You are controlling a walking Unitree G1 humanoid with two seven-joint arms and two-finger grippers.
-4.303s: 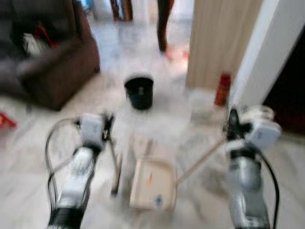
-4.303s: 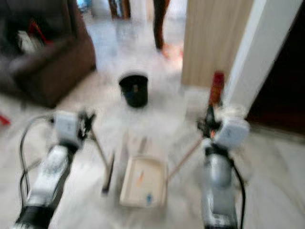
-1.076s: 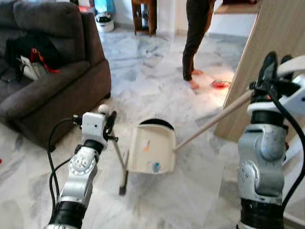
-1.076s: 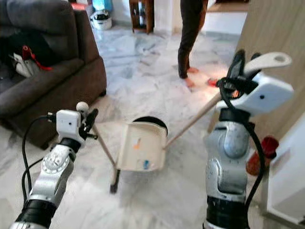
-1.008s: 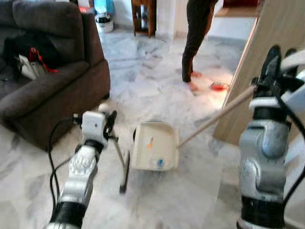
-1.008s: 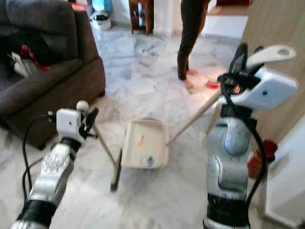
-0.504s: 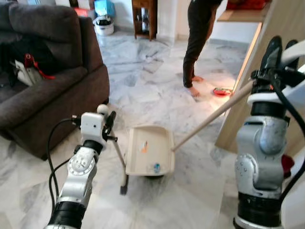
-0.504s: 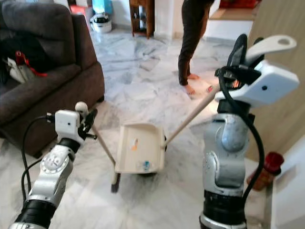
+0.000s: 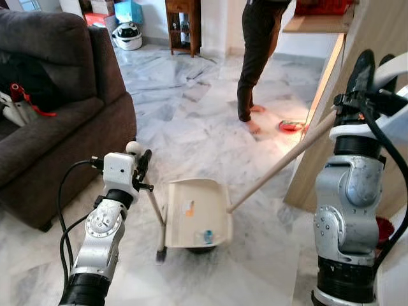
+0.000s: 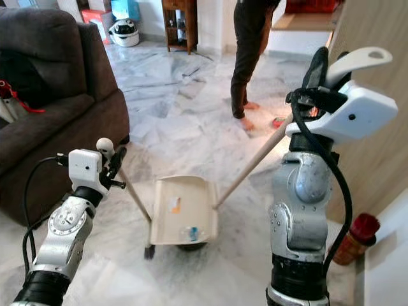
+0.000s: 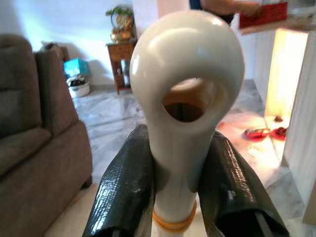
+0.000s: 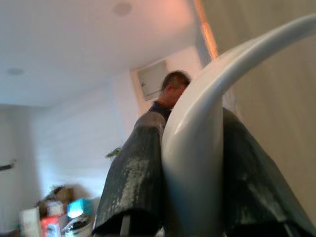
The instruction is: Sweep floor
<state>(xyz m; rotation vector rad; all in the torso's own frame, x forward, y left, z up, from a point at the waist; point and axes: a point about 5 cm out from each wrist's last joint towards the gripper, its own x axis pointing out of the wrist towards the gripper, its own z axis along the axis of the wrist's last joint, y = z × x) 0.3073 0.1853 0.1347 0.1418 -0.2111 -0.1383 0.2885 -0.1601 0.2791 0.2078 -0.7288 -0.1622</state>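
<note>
A: Hazards?
B: The dustpan [image 9: 195,220] holds scraps; if it tilts, they could spill onto the floor [image 9: 191,121].

A: Poses?
B: Left gripper [image 11: 180,197]: low, clamped on the broom [image 9: 155,220] handle, bristles beside the pan. Right gripper [image 12: 190,182]: raised, clamped on the dustpan's handle. A person [image 9: 255,57] stands beyond.
</note>
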